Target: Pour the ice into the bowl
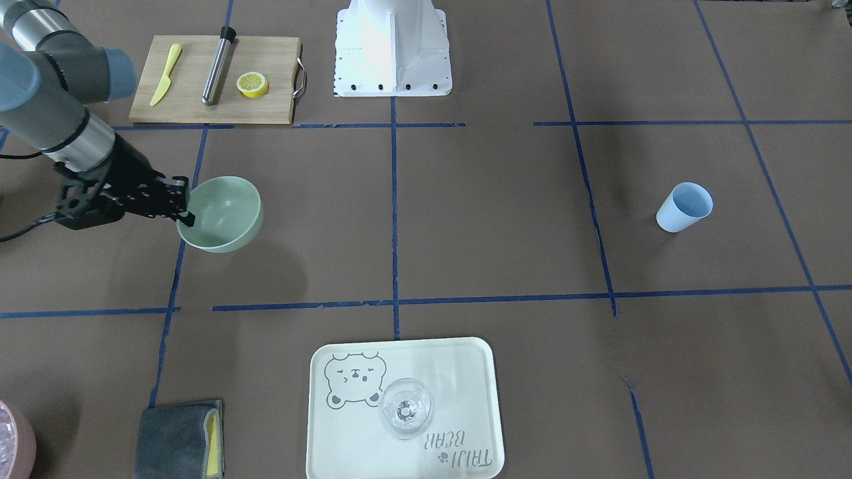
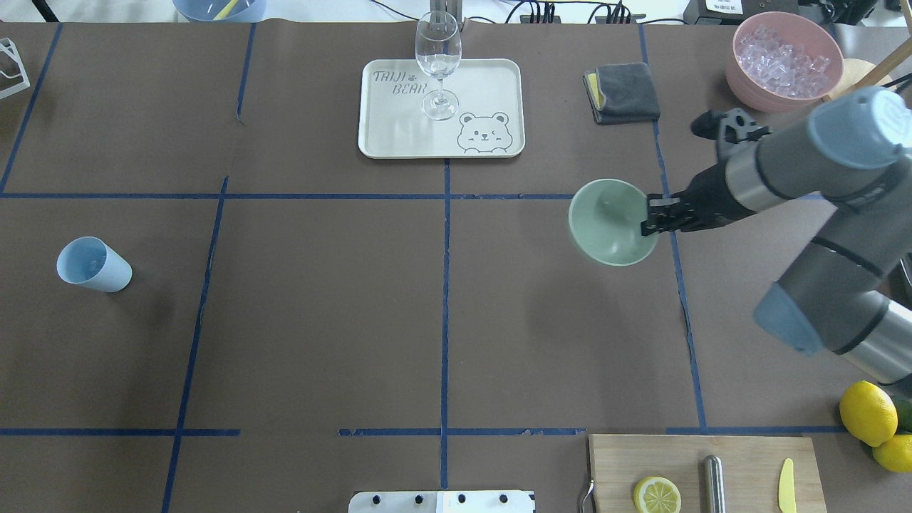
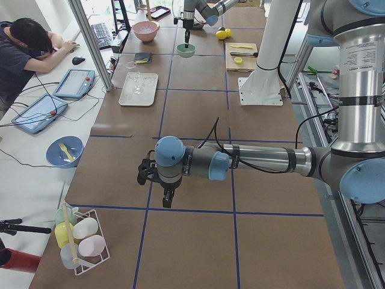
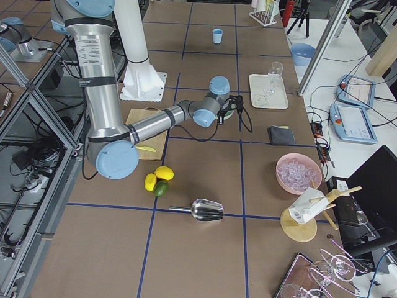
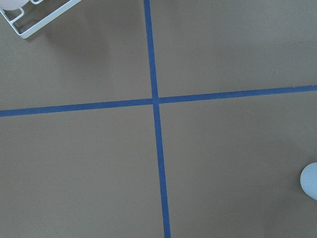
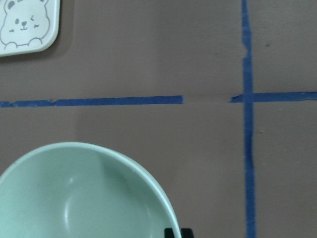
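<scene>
Bowl (image 1: 226, 214) is pinched by its rim in the right gripper (image 1: 185, 207), jaws clamped across the edge nearest the arm. It's empty. Going by the offset shadow in the front-facing view, it looks held off the table with a slight tilt.

Ice (image 2: 782, 53) sits heaped in the pink container (image 2: 744, 89) on the robot's right, at the operators' side of the table and well apart from the bowl. A folded grey cloth (image 2: 623, 92) lies near it.

A one-sided rim pinch is a weak hold, my read. Keep the wrist level and move slowly. Set the bowl flat on bare paper close to the container before letting go, so the pour has a short drop.

Left gripper (image 3: 168, 200) hangs over bare table far off. Can't tell if it's open or closed.

Only the right-side camera shows a metal scoop (image 4: 208, 211) lying near the container; overhead misses it. The right wrist cam confirms the bowl's inside is bare but shows no ice.
</scene>
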`<act>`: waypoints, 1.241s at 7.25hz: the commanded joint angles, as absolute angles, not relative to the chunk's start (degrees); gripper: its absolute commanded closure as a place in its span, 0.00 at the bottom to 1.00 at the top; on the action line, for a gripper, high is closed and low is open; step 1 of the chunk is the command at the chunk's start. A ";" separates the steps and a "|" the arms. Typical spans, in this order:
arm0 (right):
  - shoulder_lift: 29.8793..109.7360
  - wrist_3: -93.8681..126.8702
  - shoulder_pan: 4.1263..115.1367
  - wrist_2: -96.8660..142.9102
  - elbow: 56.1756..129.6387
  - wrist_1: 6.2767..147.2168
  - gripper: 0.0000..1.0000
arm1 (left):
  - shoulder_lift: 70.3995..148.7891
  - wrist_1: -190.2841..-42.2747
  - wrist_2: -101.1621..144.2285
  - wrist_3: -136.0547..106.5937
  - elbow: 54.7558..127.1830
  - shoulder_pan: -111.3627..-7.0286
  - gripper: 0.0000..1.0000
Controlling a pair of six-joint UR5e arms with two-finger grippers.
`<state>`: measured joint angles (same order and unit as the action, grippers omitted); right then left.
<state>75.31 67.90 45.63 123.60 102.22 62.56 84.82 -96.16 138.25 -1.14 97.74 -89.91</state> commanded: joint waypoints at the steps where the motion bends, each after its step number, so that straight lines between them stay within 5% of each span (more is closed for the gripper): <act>1: 61.77 78.00 34.77 111.77 99.95 74.73 0.91 | 84.81 -96.15 138.25 -1.14 97.73 -89.91 0.00; 4: 49.50 85.87 28.05 107.08 88.27 78.75 0.92 | 84.81 -96.15 138.25 -1.14 97.73 -89.91 0.00; 9: 50.09 86.66 27.51 107.05 89.03 79.01 0.91 | 84.81 -96.15 138.25 -1.14 97.73 -89.91 0.00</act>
<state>49.65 86.79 27.41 106.90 88.50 78.95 84.82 -96.15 138.25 -1.14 97.74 -89.91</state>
